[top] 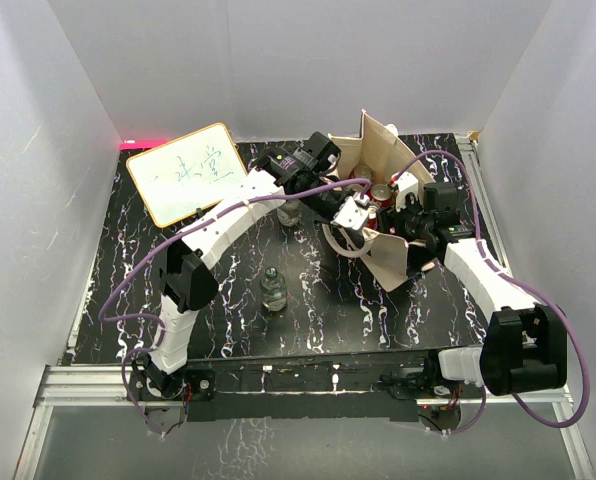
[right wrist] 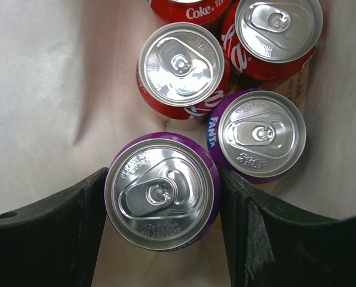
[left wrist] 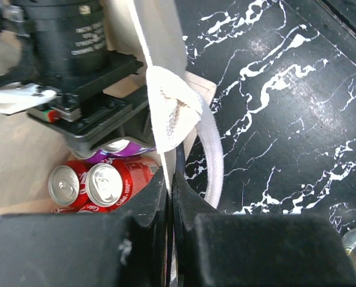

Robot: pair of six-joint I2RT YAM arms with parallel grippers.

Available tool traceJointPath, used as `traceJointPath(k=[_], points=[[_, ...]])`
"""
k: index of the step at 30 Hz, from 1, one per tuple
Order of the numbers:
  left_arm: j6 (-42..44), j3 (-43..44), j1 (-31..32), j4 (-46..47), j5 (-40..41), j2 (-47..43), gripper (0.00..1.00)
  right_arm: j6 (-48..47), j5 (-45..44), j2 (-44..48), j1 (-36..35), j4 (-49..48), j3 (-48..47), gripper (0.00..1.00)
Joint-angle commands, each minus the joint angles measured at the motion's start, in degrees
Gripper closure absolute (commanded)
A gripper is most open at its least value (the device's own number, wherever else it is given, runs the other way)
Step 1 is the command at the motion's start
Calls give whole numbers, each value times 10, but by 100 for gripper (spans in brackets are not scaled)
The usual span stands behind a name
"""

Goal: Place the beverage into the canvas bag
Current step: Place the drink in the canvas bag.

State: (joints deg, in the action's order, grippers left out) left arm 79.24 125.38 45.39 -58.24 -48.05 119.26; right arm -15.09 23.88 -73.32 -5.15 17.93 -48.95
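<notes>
— Between the fingers of the right gripper point(right wrist: 161, 192), what is clamped?
— The purple can point(right wrist: 159, 209), held upright, axis vertical, inside the canvas bag point(right wrist: 40, 89). Beyond it, further cans point(right wrist: 181, 69) stand close. The bag rim is pinched by the left gripper point(left wrist: 169, 179). A straight-down release is judged next.

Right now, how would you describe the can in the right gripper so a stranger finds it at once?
Look into the beige canvas bag on the right half of the table, where cans stand upright. It is the purple can between the fingers of the right gripper; the other purple can stands free beside the red cans.
</notes>
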Motion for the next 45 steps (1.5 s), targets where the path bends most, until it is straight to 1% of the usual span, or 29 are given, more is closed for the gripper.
traceJointPath(k=[1, 4, 8, 11, 13, 15, 19, 22, 25, 28, 33, 42, 45], points=[[-76, 25, 5, 54, -91, -79, 100, -17, 1, 20, -1, -58, 20, 92], [-116, 25, 4, 100, -105, -85, 100, -15, -13, 6, 0, -68, 21, 92], [-198, 19, 4, 192, -117, -93, 100, -25, -17, 2, -1, -75, 30, 92], [-277, 0, 2, 267, -120, -102, 100, -30, -17, 1, -1, -74, 38, 92], [-303, -15, 1, 300, -119, -110, 100, -30, -13, 0, -1, -70, 41, 92], [-298, -26, 1, 297, -114, -114, 100, -25, 4, -1, -1, -65, 39, 92], [-251, -49, 1, 260, -103, -117, 100, -1, 59, -3, -3, -61, 30, 92], [-243, -71, 1, 261, -99, -121, 100, 13, 72, 2, -13, -79, 27, 92], [-242, -82, 1, 265, -99, -123, 100, 33, 70, 8, -25, -101, 23, 92], [-240, -85, 1, 263, -97, -121, 100, 60, 68, 1, -30, -100, 4, 92], [-242, -86, 1, 265, -99, -119, 100, 72, 68, -5, -38, -117, 3, 92], [-242, -86, 1, 263, -93, -121, 100, 39, 31, -15, -49, -142, 55, 92], [-245, -88, 1, 263, -89, -124, 100, 20, 21, -8, -50, -146, 72, 90]])
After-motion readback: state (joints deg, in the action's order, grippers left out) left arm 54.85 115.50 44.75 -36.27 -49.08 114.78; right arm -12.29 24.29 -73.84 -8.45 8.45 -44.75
